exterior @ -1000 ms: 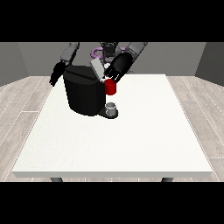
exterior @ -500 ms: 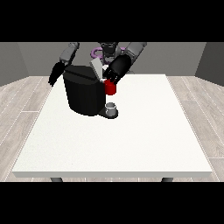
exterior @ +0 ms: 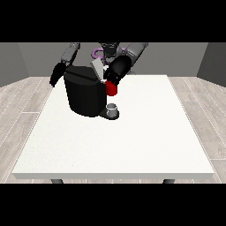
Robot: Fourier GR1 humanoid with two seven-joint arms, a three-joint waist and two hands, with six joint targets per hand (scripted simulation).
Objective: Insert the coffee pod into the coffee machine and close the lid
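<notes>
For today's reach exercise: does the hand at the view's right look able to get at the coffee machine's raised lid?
Probably yes. That hand is already beside the lid, above the red thing at the machine, with nothing visible between hand and lid.

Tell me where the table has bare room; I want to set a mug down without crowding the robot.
The near half of the table, between the coffee machine and the front edge, is bare, as is the strip at the view's right beyond the small cup. It is crowded at the machine's top, where the robot hand at the view's right sits by a red thing.
</notes>
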